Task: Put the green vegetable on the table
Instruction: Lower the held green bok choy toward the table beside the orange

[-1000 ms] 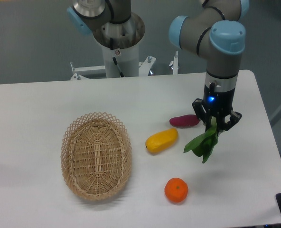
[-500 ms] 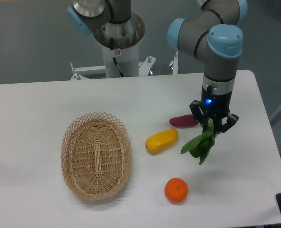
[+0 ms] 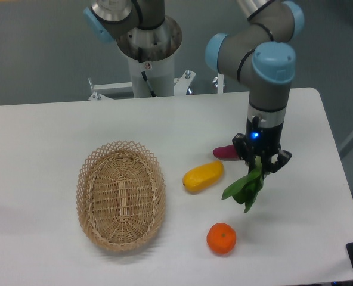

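Nearest to me, an orange fruit (image 3: 221,238) rests on the white tabletop (image 3: 39,137). To its left lies an oval wicker basket (image 3: 121,195), nothing visible inside it. Farther back, near the middle, I see a yellow oblong fruit (image 3: 203,176) lying flat. Right of it, the green vegetable (image 3: 244,188) hangs leaves-down from the gripper (image 3: 259,163), above the tabletop and between the yellow fruit and the right edge. The jaws are closed on its upper stem end; I cannot tell whether the leaf tips touch the surface. Just behind the gripper, a purple-red vegetable (image 3: 225,152) lies partly hidden by the jaws. The arm (image 3: 266,89) rises vertically from the gripper, with the base column (image 3: 148,53) beyond the far tabletop edge.
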You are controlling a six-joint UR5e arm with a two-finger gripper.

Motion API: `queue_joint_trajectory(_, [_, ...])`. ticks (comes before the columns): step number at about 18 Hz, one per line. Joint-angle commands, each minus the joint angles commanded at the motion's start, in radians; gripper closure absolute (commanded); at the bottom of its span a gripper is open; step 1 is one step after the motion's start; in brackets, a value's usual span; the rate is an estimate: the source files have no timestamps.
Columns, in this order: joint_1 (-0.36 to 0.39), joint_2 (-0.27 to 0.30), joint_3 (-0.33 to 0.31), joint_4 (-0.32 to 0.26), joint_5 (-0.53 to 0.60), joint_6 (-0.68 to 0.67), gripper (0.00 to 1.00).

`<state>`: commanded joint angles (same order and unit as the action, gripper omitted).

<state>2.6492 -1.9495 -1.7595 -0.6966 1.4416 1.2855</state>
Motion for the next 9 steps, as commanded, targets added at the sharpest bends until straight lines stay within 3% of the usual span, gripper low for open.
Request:
queue_joint_trajectory(3, [-0.02,-0.057,0.014,0.039,0.117,0.002,0.64])
queue_joint_trajectory(9, [-0.031,-0.108,0.021,0.04,0.125,-0.014,0.64])
